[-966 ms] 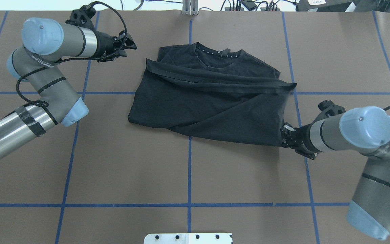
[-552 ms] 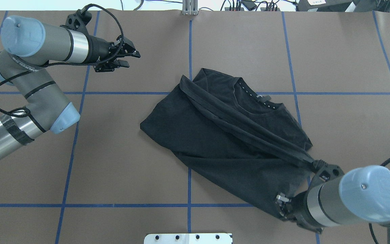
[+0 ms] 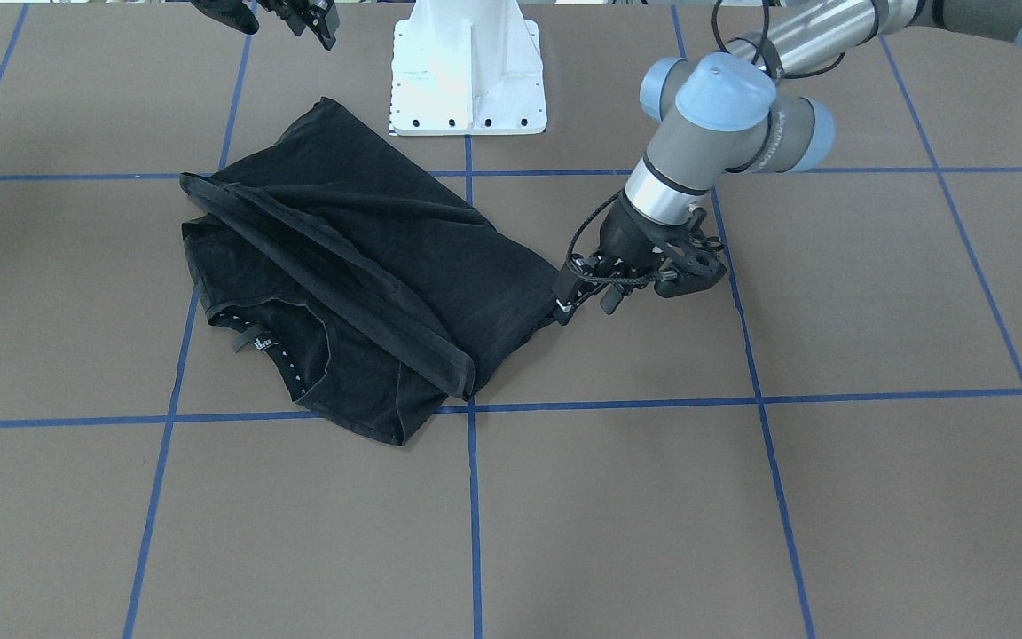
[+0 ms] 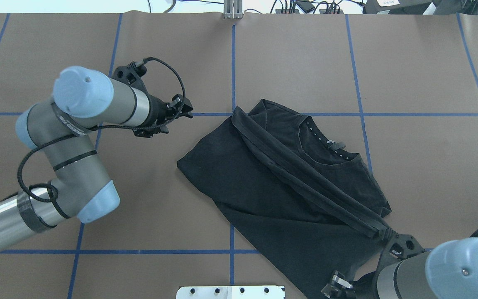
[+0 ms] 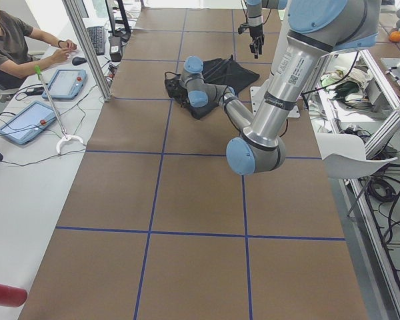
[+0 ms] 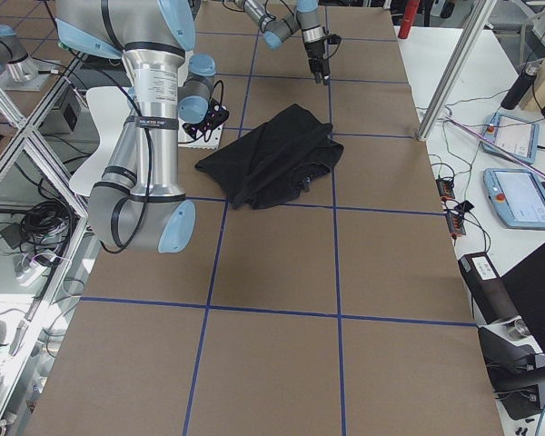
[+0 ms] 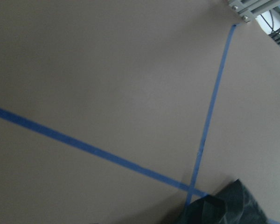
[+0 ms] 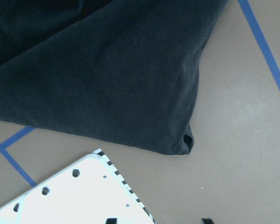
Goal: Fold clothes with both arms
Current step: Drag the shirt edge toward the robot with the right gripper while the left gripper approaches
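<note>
The black T-shirt (image 4: 272, 195) lies folded and slanted across the brown table, collar and label up, its logo print hidden. It also shows in the front view (image 3: 387, 248). My left gripper (image 4: 179, 118) is raised over the table just left of the shirt's left corner, open and empty; in the front view (image 3: 584, 297) its fingers nearly touch the shirt's edge. My right gripper (image 3: 307, 13) is open and raised beside the shirt's near corner. The right wrist view shows that corner (image 8: 189, 140) lying loose on the table.
The white pedestal base (image 3: 468, 62) stands at the table's near edge, right next to the shirt's near corner (image 8: 84, 191). Blue tape lines (image 4: 232, 62) grid the brown table. An operator (image 5: 10, 40) sits with tablets beyond the far edge.
The right arm pulled the shirt toward the robot, turning it to a slant, and no longer holds the corner. The left arm moved toward the shirt's left corner.
</note>
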